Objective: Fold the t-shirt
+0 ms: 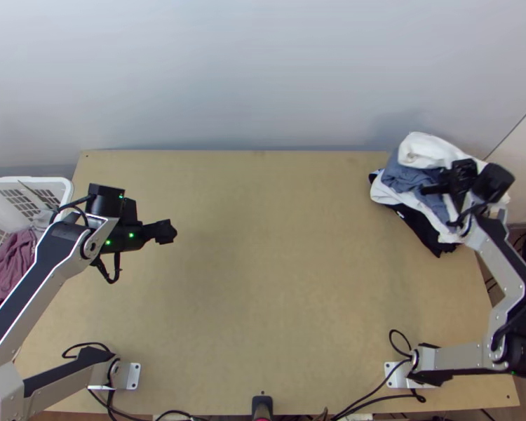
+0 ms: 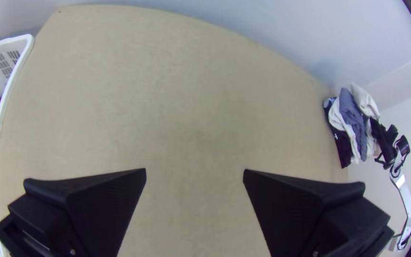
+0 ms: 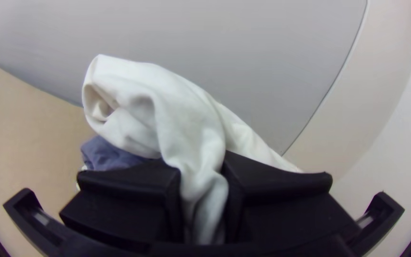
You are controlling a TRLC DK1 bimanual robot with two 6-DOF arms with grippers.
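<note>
While your right end effector (image 3: 203, 165) grips bunched white cloth (image 3: 181, 114), likely the t-shirt, atop the garment pile (image 1: 407, 179), your left end effector (image 2: 195, 172) gapes well apart from that pile; any pull risks dragging the loose, touching layers beneath along.

The top cloth (image 3: 186, 114) is white, the table (image 1: 277, 281) tan.

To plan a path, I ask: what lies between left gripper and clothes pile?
Between the left gripper and the clothes pile lies bare table; the top view shows it.
</note>
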